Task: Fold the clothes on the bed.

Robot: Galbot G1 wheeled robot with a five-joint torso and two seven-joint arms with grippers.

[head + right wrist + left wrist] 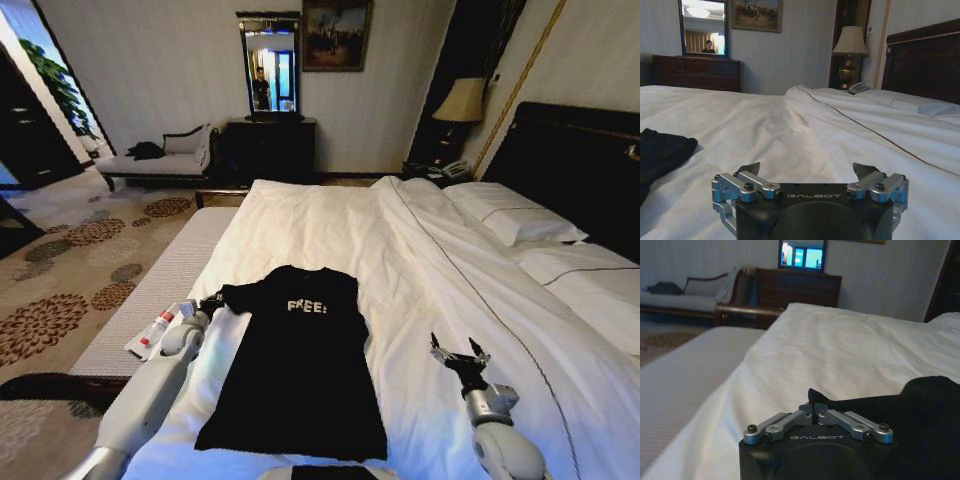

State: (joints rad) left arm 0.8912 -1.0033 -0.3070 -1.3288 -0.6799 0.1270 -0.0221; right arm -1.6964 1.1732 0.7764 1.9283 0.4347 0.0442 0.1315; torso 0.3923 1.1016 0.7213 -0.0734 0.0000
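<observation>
Black T-shirt (292,365) lies flat on the bed (420,250), on the white duvet, near edge, left of centre. Long axis runs near-to-far: collar and white "FREE!" at the far end, hem nearest the robot. Soft matte cotton, mostly smooth; duvet under it is pale w/ shallow creases and a thin dark piping line on the right.

Left claw (213,302) sits at the shirt's left sleeve, fingers pressed together on a pinch of black sleeve fabric (812,397), so left arm is on the shirt.

Right claw (458,355) is over bare duvet, well apart to the shirt's right, fingers spread wide, holding nothing. From it the shirt (660,155) lies to the left, right side edge closest.
</observation>
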